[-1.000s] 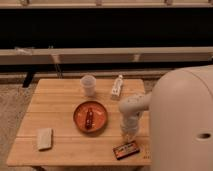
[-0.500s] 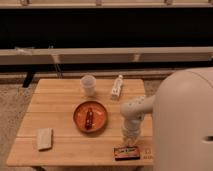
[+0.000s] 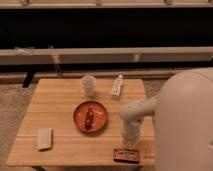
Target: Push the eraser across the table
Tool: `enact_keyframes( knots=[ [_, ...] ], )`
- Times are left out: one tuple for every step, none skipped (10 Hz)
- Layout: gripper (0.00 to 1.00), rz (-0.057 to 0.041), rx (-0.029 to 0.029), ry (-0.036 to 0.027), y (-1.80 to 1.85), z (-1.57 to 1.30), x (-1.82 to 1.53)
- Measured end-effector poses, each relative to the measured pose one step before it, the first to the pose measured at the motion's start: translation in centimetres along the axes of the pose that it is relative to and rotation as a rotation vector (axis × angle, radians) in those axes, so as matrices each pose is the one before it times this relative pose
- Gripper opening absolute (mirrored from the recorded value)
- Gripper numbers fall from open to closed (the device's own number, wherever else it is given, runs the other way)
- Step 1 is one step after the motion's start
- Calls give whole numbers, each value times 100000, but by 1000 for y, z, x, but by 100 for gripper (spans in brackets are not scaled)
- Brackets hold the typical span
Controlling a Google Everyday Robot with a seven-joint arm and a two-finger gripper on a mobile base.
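Observation:
The eraser [image 3: 126, 155], a small flat black block with an orange-tan label, lies near the front edge of the light wooden table [image 3: 60, 102], right of centre. My gripper [image 3: 129, 142] hangs at the end of the white arm just behind the eraser, right at its far edge. I cannot tell whether it touches the eraser.
An orange plate [image 3: 78, 111] holding a dark red item sits mid-table. A clear cup [image 3: 88, 85] and a lying white bottle [image 3: 116, 87] are at the back. A pale pad [image 3: 44, 138] lies front left. The robot's white body [image 3: 185, 125] covers the table's right end.
The eraser has slid a little toward the front edge and lies straighter. The gripper has come forward behind it.

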Motion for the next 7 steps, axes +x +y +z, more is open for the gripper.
enact_keyframes(
  knots=[
    [0,-2428,429,72,-27,-76,866],
    [0,-1899,99,-164,99,-154,640],
    [0,-1440,48,-167,60,-163,540],
    [0,-2007,200,-232,55,-213,765],
    [0,-2095,137,-283,133,-197,756],
    [0,-868,-30,-104,52,-57,284],
    [0,-1635,-53,78,146,-73,609]
  ],
)
